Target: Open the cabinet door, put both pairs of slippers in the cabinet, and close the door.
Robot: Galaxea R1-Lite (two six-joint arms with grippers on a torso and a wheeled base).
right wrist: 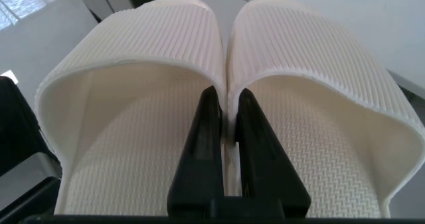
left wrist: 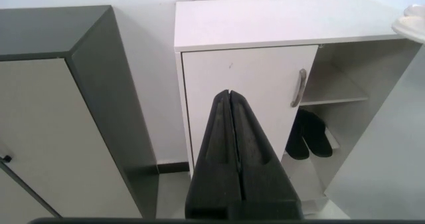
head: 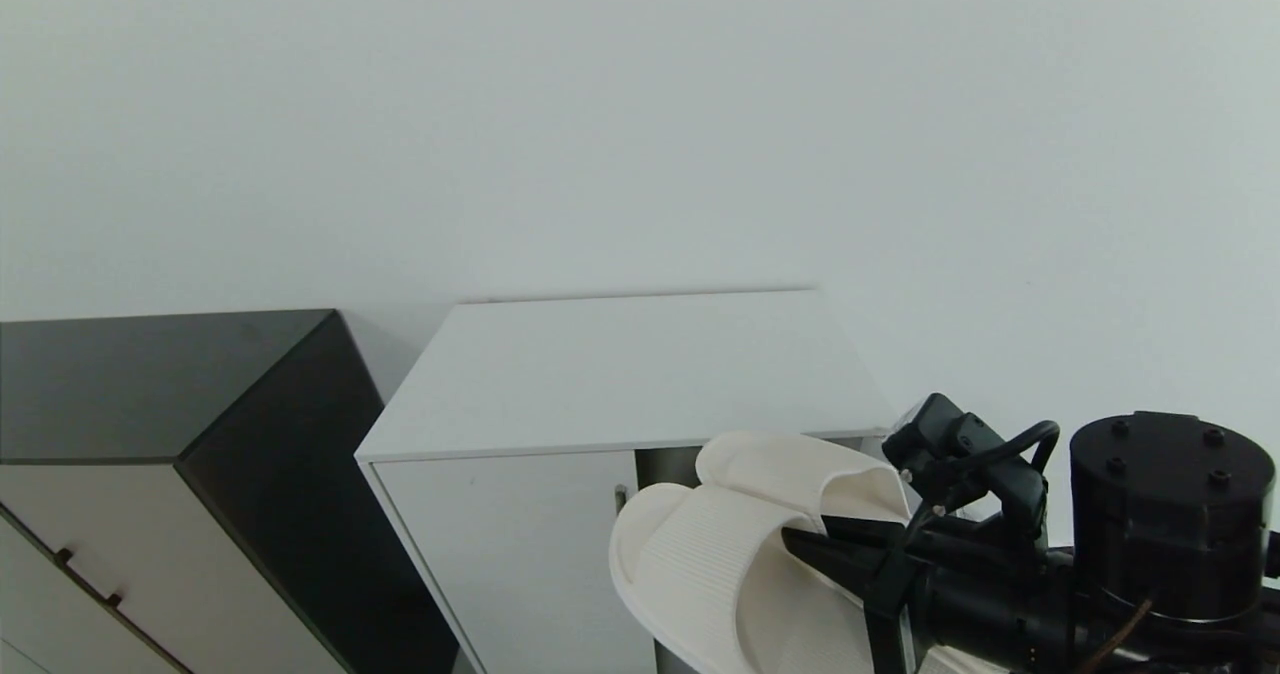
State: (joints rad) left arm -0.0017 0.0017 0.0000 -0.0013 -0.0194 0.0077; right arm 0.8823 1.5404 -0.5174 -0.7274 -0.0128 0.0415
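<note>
The white cabinet stands against the wall, its left door closed and its right half open. My right gripper holds a pair of white ribbed slippers side by side just in front of the cabinet's open right side. Its fingers are shut on the two inner side walls of the slippers. Inside the cabinet, a black pair of slippers lies on a lower shelf. My left gripper is shut and empty, held back in front of the closed left door.
A dark-topped cabinet with pale fronts stands close on the left of the white one. The left door has a metal handle at its inner edge. An upper shelf inside is bare. A plain wall lies behind.
</note>
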